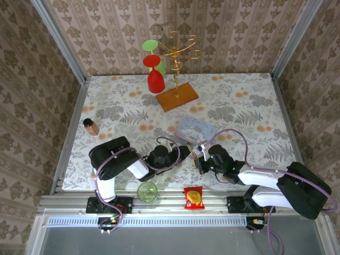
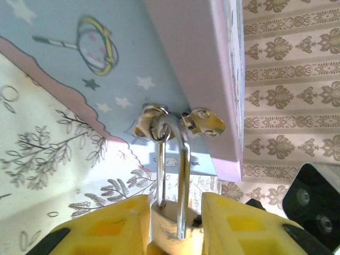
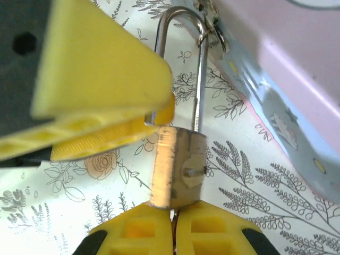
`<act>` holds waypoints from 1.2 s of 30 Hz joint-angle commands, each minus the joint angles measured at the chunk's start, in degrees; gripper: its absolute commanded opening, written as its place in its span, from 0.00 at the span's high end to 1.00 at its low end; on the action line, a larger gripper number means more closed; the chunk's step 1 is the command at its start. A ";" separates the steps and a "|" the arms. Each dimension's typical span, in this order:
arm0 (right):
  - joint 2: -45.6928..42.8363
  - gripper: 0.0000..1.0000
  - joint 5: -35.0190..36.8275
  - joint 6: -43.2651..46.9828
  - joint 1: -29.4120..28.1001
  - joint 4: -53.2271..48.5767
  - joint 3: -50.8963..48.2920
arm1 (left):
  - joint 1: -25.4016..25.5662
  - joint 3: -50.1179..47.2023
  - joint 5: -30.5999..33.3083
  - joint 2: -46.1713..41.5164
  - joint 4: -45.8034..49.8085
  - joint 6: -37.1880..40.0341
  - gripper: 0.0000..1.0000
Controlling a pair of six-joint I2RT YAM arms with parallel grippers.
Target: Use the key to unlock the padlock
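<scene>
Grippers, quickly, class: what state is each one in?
Left gripper: partly open around the padlock.
Right gripper: shut beneath the padlock; contents cannot be told.

On your desk (image 1: pixel 239 106) the tin box (image 1: pixel 195 129) lies near the middle, with the wire rack (image 1: pixel 178 98) behind it and the bottle (image 1: pixel 91 127) off to its left. The padlock (image 3: pixel 178 170) is hooked to the box's near side, between your left tool (image 1: pixel 185 153) and right tool (image 1: pixel 201 157). At the near edge, the cup (image 1: pixel 147 192) sits left of the packet (image 1: pixel 194 197).

Scuffed brass padlock (image 3: pixel 178 167), shiny steel shackle (image 3: pixel 201 79), glossy painted box (image 2: pixel 191 53), matt printed tablecloth (image 3: pixel 79 212).
</scene>
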State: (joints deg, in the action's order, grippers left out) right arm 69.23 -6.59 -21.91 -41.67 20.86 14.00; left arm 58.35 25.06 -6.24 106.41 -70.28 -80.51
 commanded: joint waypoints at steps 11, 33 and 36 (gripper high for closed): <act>3.71 0.90 -11.76 -10.96 2.64 7.97 -2.44 | -1.80 1.89 -0.91 -0.40 14.96 13.53 0.91; -4.34 0.71 -1.37 -13.19 5.46 -7.15 -2.82 | -2.49 3.59 -0.44 -4.08 22.35 17.89 0.83; -8.20 0.68 -1.87 -13.44 5.37 -8.21 -2.10 | -2.29 3.16 0.08 -5.13 22.22 17.40 0.81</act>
State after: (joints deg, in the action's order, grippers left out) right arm 64.25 -9.50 -34.92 -36.36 15.81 10.74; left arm 56.21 28.27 -7.51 102.72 -51.22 -64.01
